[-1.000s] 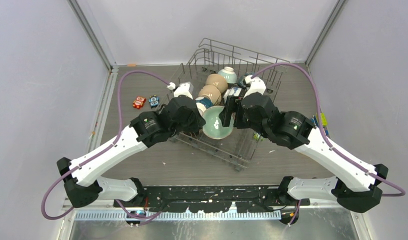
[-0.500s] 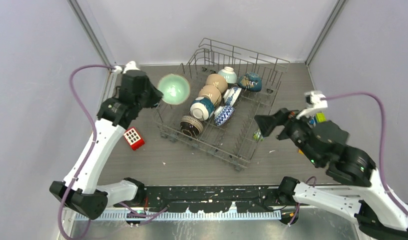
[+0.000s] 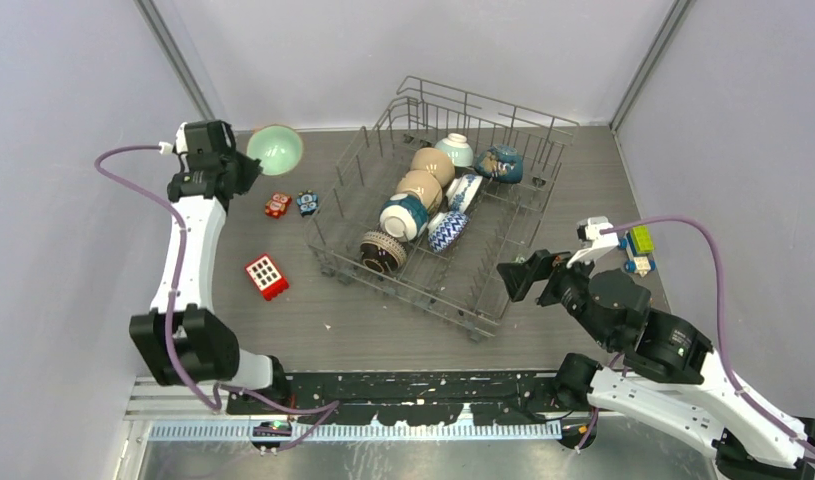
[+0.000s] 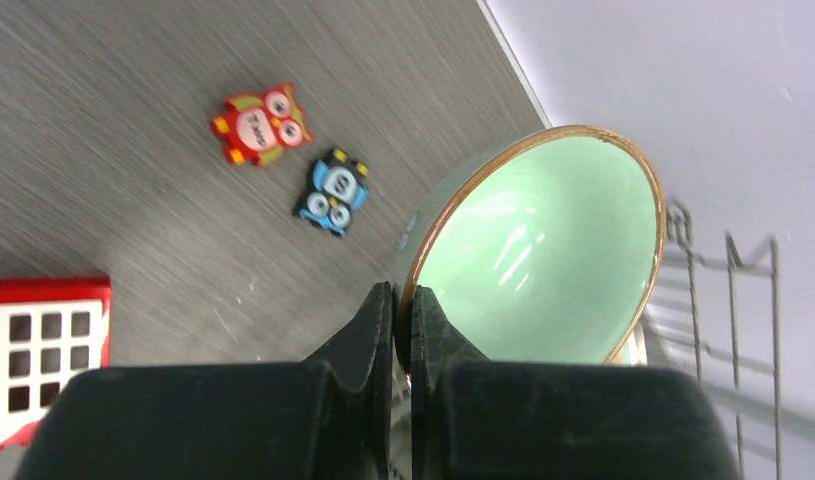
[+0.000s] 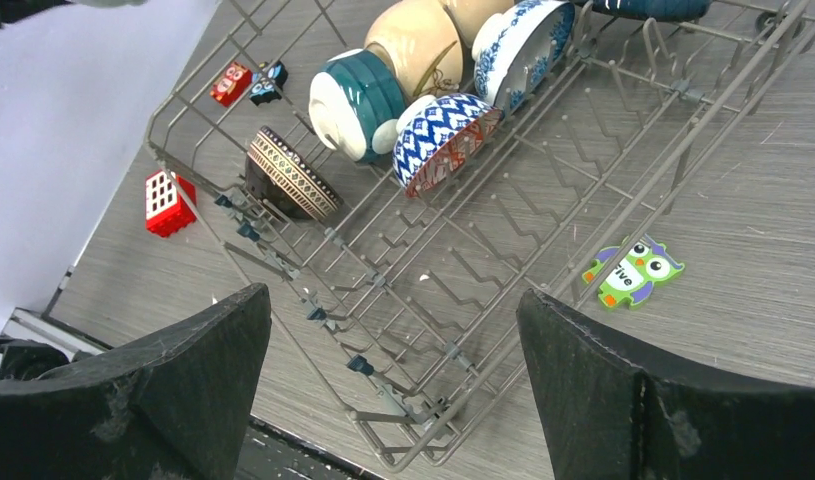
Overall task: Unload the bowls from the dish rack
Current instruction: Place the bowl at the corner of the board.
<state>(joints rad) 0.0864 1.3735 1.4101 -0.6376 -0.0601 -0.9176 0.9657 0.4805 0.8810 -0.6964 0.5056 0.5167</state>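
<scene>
The grey wire dish rack stands mid-table, turned at an angle. Several bowls lean in it: two tan ones, a white-teal one, a blue-white patterned one, a dark brown ribbed one and a dark blue one. My left gripper is shut on the rim of a mint green bowl, held in the air at the table's back left, outside the rack. My right gripper hangs wide open above the rack's near right corner, holding nothing.
A red block with white squares lies left of the rack. A red owl piece and a blue one lie below the held bowl. A green owl and small coloured blocks lie right of the rack.
My left arm took the mint bowl from my right gripper above the rack and swung it to the back left. My right arm pulled back to the near right and opened wide.
</scene>
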